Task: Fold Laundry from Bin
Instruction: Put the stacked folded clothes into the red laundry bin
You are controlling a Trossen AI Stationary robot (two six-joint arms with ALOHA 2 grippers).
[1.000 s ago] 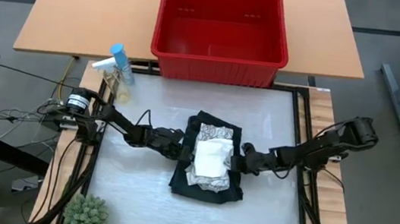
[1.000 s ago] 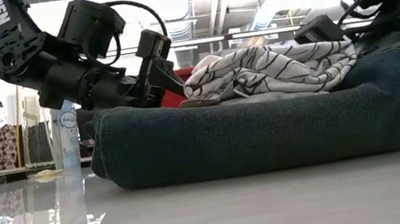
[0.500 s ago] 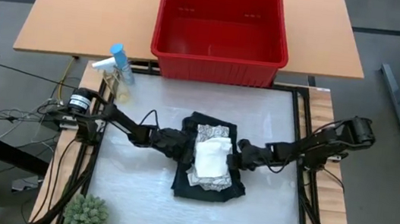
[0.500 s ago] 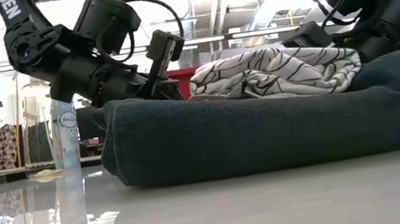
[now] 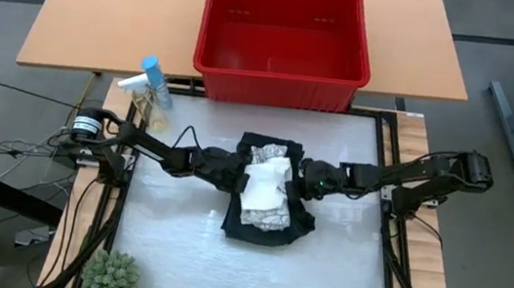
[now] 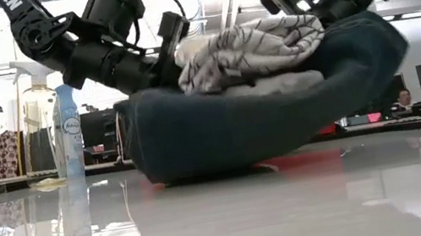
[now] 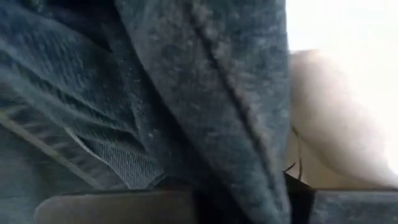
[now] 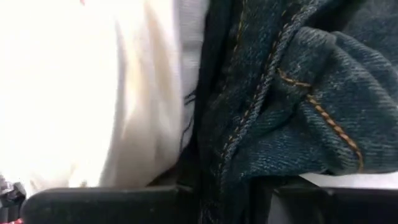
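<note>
The laundry is one stack at the middle of the table: a dark blackish-green garment point(image 5: 266, 230) underneath, with a white-grey leaf-patterned cloth point(image 6: 250, 47) and a small plain whitish cloth point(image 5: 264, 186) in its hollow. My left gripper point(image 5: 226, 168) is shut on the garment's left side. My right gripper point(image 5: 303, 177) is shut on its right side. Both sides are raised, while the garment's sagging middle point(image 6: 224, 146) rests on the table. The red bin point(image 5: 281, 68) stands beyond the table's far edge. My left gripper pinches a thick fold of the dark garment's left side point(image 7: 242, 180) between its two fingers, coming from the table's left and slanting a little downward. That side is lifted clear of the table. My right gripper pinches the garment's seamed right edge point(image 8: 230, 174) between its two fingers, several layers together, slanting down from the table's right. This side is raised higher than the left one point(image 6: 351, 34).
A spray bottle point(image 5: 151, 84) stands at the far left corner of the white table top point(image 5: 166, 246). A small green plant point(image 5: 110, 276) sits at the near left corner. The bin holds no cloth that I can see.
Both grippers have shut on the dark garment's sides and risen, drawing toward each other and slightly toward the far edge. The garment's left and right sides have lifted and folded inward around the two lighter cloths. Its middle has stayed on the table.
</note>
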